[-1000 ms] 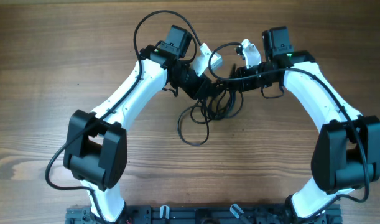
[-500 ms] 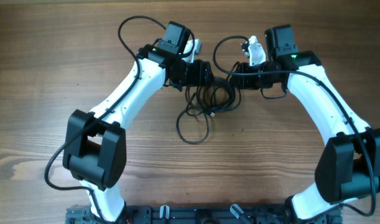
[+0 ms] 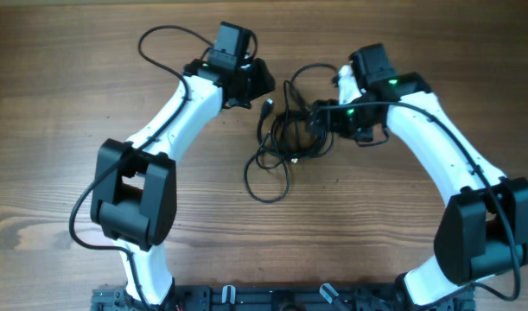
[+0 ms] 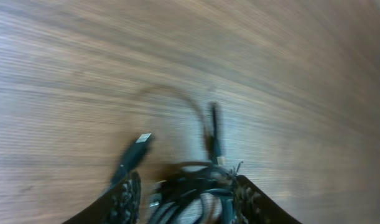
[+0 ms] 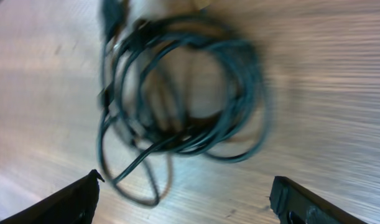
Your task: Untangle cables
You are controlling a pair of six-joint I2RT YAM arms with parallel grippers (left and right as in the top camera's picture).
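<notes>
Overhead, thin black cables [image 3: 294, 130] lie in tangled loops; left claw [image 4: 185, 180] and right claw [image 5: 186, 180] gape apart.

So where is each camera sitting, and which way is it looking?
Overhead: above the table, looking straight down; left arm and right arm show, either side of the cables.
Left wrist: on the left arm, looking low across the table at a plug; its jaws at the bottom.
Right wrist: on the right arm, looking down at the cables; its jaws in the bottom corners.
All three see the cables.
</notes>
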